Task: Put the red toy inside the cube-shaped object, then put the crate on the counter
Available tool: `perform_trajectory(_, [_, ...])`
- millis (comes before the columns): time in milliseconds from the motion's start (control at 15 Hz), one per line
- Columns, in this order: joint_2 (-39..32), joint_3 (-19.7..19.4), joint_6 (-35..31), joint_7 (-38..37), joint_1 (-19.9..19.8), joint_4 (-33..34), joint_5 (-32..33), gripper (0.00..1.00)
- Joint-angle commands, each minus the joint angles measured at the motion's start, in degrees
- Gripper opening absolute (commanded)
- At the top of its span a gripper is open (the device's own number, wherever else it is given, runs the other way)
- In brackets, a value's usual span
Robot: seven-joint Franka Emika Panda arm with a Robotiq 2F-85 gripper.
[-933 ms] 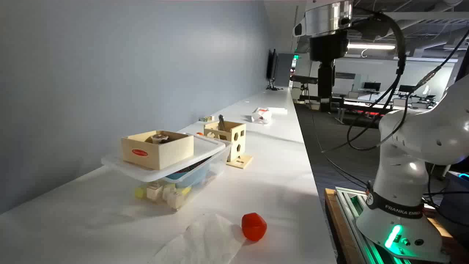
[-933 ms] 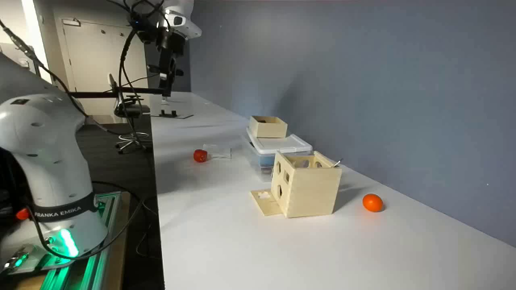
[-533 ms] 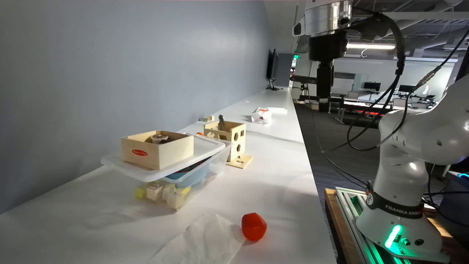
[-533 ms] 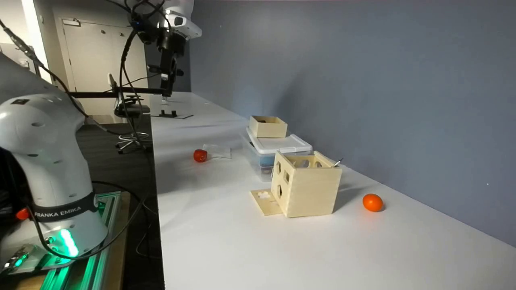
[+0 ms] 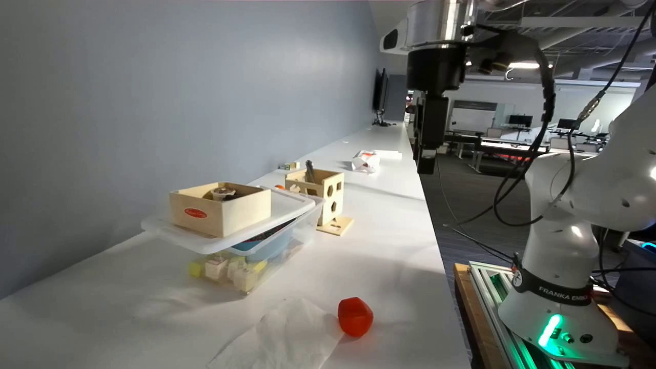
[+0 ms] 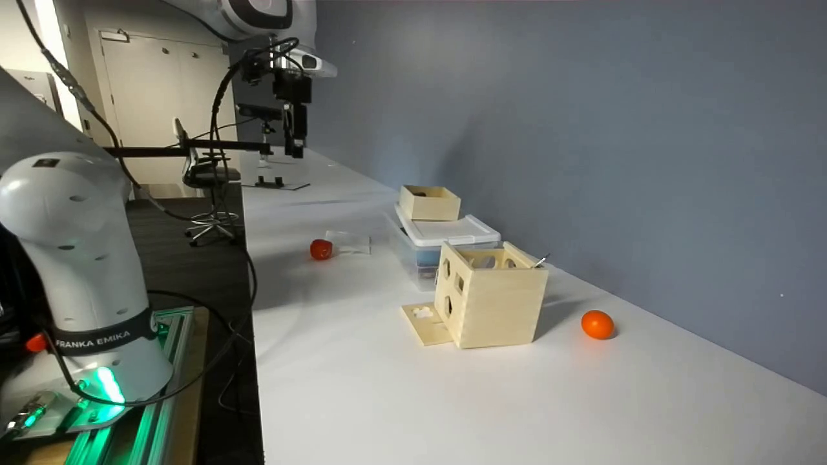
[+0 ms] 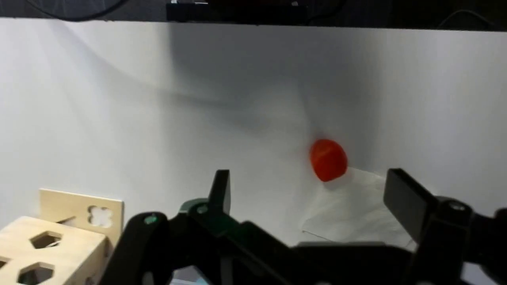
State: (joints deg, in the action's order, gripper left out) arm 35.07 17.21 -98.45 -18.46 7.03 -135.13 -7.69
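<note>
The gripper (image 7: 308, 188) points downward with its jaws spread wide, a broad gap between the two fingertips (image 7: 408, 204), and it holds nothing. It hangs well above the counter (image 5: 400, 266), as both exterior views show. In the wrist view the red toy (image 7: 328, 160) appears ahead of that gap, resting on the counter at the edge of a thin, rumpled pale sheet (image 7: 356, 213); whether any of the sheet runs under it cannot be told. Well apart from the toy, the cube-shaped object (image 6: 494, 310) stands upright on the counter, pale wood with cut-out holes in its sides. At its foot lies a flat wooden panel (image 6: 426, 336) with a flower-shaped hole, and a slim grey object (image 5: 310, 171) shows above the cube's upper rim. An orange ball (image 6: 597, 325) rests near the cube, on the side toward the grey-blue wall (image 6: 581, 129). Beside the cube sits a clear plastic bin (image 5: 309, 220), its white lid (image 5: 287, 206) lying askew on top; a blue container (image 5: 274, 248) and pale and yellow blocks (image 5: 246, 277) show through the side. On that lid sits the crate (image 5: 223, 212), low and light-coloured, with a red oval mark on one side and a small brown-topped item (image 5: 223, 193) inside. Farther along the counter, in an exterior view, are a crumpled white packet (image 5: 366, 161) with red on it and some small blocks (image 5: 291, 166) close to the wall. The arm's base (image 5: 589, 312), lit green, stands beside the counter.
</note>
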Motion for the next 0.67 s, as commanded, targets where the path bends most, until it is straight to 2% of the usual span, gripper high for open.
perform_trajectory(0, [-6.69, -2.31, -3.28, 8.13, 3.32, 0.35, -2.61, 1.0])
perform_trajectory(200, [-12.85, -1.88, -0.12, 12.38, 3.86, 0.95, 0.79, 1.0])
perform_trajectory(267, [-9.07, -1.99, -1.8, 9.7, 3.62, -0.15, -0.22, 1.0])
perform_trajectory(600, [-13.31, -2.06, -1.74, 11.49, 3.98, 0.08, 0.04, 1.0])
